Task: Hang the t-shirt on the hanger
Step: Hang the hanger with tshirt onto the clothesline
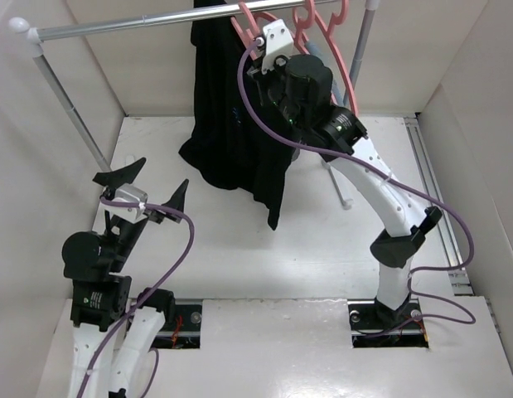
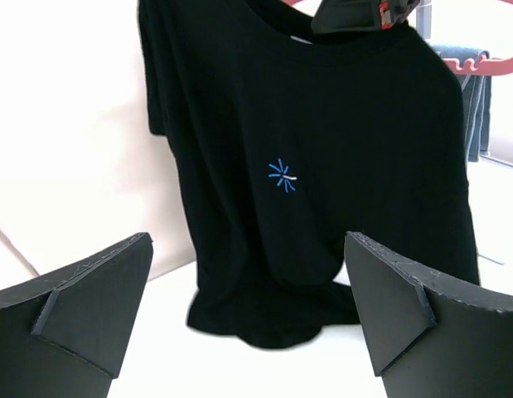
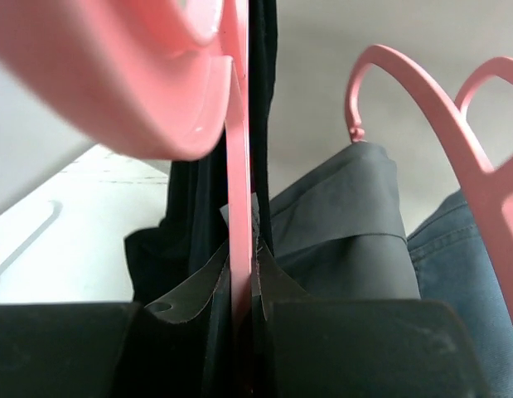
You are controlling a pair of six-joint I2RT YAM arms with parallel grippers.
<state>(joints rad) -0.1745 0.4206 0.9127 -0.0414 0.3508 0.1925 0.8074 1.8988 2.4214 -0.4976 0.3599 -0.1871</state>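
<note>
The black t-shirt [image 1: 227, 108] hangs from the pink hanger [image 1: 246, 21] up by the rail, and its hem bunches on the table. In the left wrist view the t-shirt [image 2: 322, 124] faces me with its small blue star mark [image 2: 282, 175]. My right gripper [image 1: 258, 51] is shut on the hanger [image 3: 239, 191] at the shirt's collar, the thin pink bar pinched between its pads [image 3: 242, 257]. The t-shirt [image 3: 177, 249] drops away to the left of that bar. My left gripper [image 1: 157, 182] stands wide open in front of the shirt [image 2: 248, 315], high over the table and holding nothing.
A metal rail [image 1: 157, 25] on slanted legs [image 1: 74, 108] spans the back. To the right hang other pink hangers [image 3: 422, 91], one with grey cloth [image 3: 347, 224] and one with blue cloth [image 3: 467, 274]. White walls close in the table [image 1: 256, 249].
</note>
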